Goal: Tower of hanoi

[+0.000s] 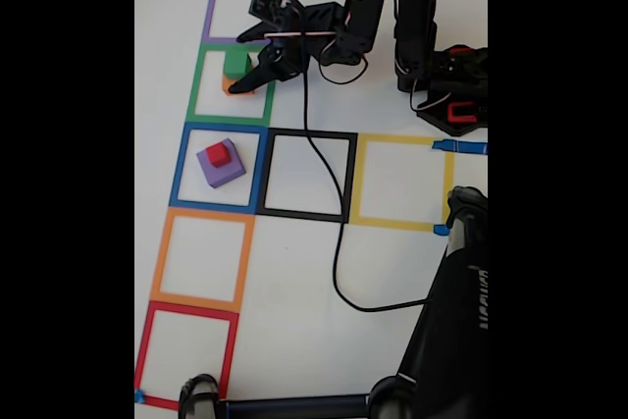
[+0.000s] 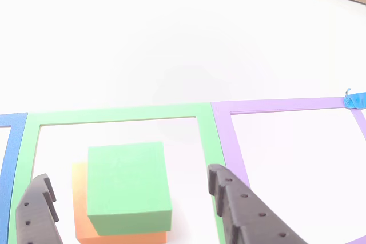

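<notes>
The end effector (image 2: pixel 131 198) is spread apart around the green cube (image 2: pixel 127 184), which sits atop the orange cube (image 2: pixel 83 221) inside the green tape square (image 2: pixel 114 114); white bench (image 2: pixel 171 44) beyond.

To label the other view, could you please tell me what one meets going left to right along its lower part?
Blue tape line → left finger of the end effector → orange cube → green cube → right finger → purple tape square.

Arm stretched low, tool (image 2: pixel 128 195) fingers spread wide apart.
</notes>
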Controlling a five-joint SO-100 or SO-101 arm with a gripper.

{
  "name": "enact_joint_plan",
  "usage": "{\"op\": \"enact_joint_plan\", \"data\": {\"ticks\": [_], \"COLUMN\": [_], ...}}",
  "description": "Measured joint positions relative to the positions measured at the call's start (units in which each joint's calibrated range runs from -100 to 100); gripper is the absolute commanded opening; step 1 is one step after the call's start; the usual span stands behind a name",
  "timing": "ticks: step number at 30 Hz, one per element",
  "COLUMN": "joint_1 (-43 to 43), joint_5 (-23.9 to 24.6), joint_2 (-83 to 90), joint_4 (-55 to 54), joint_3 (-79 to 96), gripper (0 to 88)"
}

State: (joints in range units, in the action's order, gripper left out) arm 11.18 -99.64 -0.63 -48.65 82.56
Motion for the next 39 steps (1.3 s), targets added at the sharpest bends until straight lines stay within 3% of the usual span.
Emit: {"op": "enact_joint_plan", "data": {"ticks": [39], "joint_1": [-5.15], "joint_5": [0.0], "joint_2": [-1.18], "joint_4": [0.0], "joint_3": [-1.15], "gripper": [9.6]}}
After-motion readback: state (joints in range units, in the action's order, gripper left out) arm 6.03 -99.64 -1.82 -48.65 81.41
